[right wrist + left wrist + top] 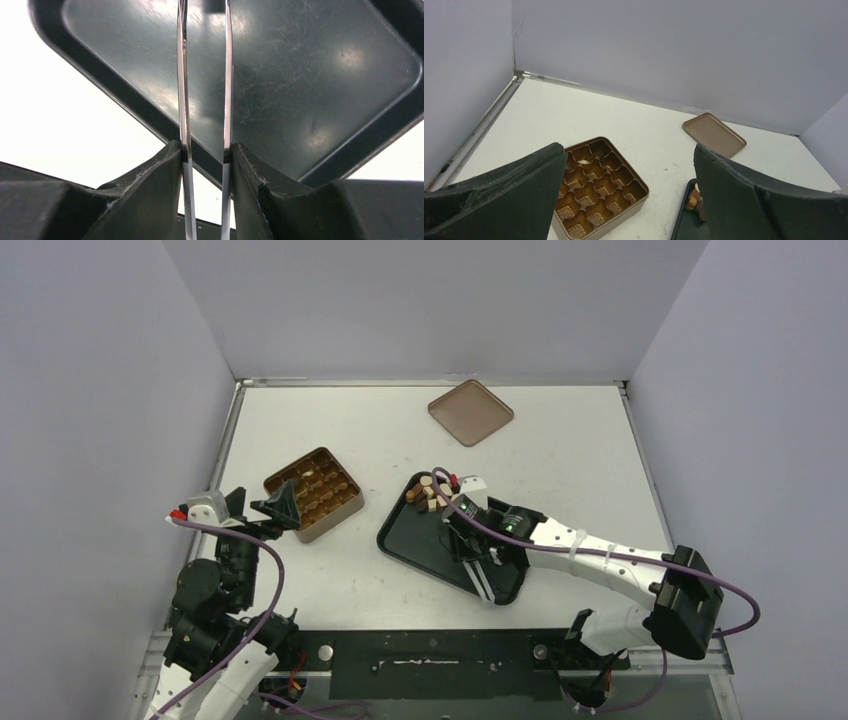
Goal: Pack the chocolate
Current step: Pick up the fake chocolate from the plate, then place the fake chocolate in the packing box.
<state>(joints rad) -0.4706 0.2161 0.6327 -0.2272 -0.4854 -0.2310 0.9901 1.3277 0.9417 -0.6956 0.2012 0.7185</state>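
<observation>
The chocolate (432, 492) is a small heap of dark brown and cream pieces at the far corner of the black tray (410, 540). It also shows in the left wrist view (695, 200), partly hidden behind a finger. The gold-brown tin (313, 494) has mostly bare cells, and one cream piece (584, 161) lies in a far cell. My left gripper (262, 506) is open and empty beside the tin's near-left side. My right gripper (466, 543) is over the tray, shut on metal tweezers (227, 75). Their blades stand apart with nothing between them, and the tips are out of view.
The flat brown lid (470, 411) lies at the back of the table, also seen in the left wrist view (714, 134). Grey walls enclose the table on three sides. The tray's rim (150, 120) crosses under the tweezers.
</observation>
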